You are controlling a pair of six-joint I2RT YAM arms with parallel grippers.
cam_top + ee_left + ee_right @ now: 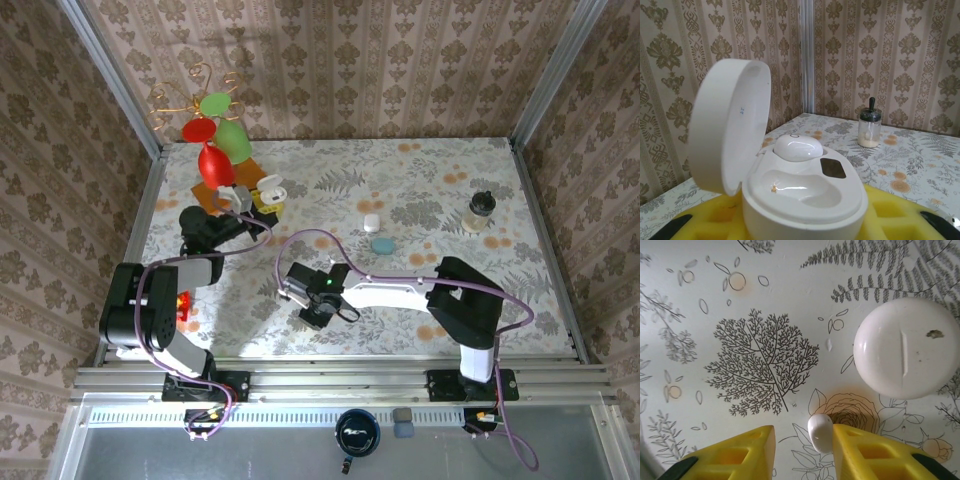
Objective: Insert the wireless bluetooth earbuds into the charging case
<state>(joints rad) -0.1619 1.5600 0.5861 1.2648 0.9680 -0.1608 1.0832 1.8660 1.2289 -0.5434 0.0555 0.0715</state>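
Observation:
My left gripper (pixel 805 227) is shut on the open white charging case (pixel 805 195), held up above the table with its lid (pixel 730 125) swung back. One white earbud (pixel 798 147) sits in the far socket, and the near socket (pixel 805 187) is bare. From above, the case (pixel 270 187) shows at the left gripper (pixel 262 200). My right gripper (pixel 804 435) hovers low over the table, open. A second white earbud (pixel 820 432) lies between its yellow fingers, touching the right finger (pixel 860 450), with a gap to the left finger (pixel 747 452). The same gripper (pixel 308 303) appears at centre front.
A white domed pebble-like case (pixel 905 347) lies just beyond the right gripper. Further back lie a small white case (pixel 371 222) and a blue one (pixel 383 245). A spice jar (pixel 481 211) stands at the right, a red and green ornament (pixel 215 135) at back left.

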